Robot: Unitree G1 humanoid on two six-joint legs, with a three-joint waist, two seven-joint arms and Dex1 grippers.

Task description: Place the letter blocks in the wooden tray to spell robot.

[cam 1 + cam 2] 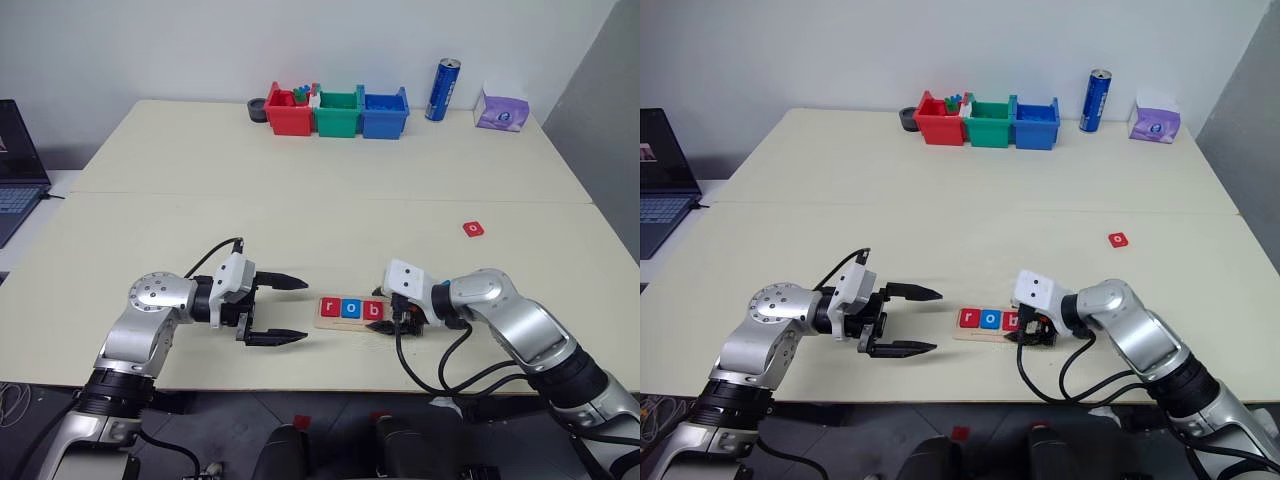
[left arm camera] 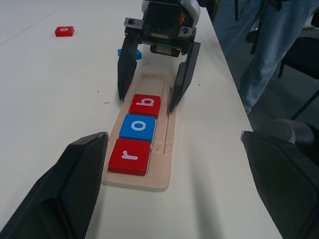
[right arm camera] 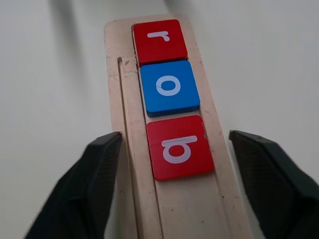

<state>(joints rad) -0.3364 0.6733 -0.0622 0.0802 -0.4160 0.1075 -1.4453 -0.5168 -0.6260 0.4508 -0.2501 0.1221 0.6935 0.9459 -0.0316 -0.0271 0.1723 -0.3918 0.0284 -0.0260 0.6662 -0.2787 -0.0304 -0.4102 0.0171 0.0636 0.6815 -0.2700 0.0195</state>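
The wooden tray (image 1: 348, 322) lies near the table's front edge, between my two grippers. Three letter blocks sit in it side by side: a red r (image 1: 330, 307), a blue o (image 1: 351, 309) and a red b (image 1: 373, 311). My right gripper (image 2: 147, 102) stands open astride the b (image 3: 179, 147), one finger (image 3: 94, 184) on each side and clear of it. My left gripper (image 1: 303, 310) is open just left of the tray, pointing at it, empty. A red o block (image 1: 473, 229) lies farther back on the right. A blue block (image 2: 130, 52) lies on the table behind my right gripper.
Red (image 1: 289, 112), green (image 1: 338, 112) and blue (image 1: 384, 112) bins stand at the table's far edge, with a blue can (image 1: 441, 90) and a purple tissue box (image 1: 501, 108) to their right. A laptop (image 1: 15, 170) is at far left. A person's legs (image 2: 259, 50) stand beside the table.
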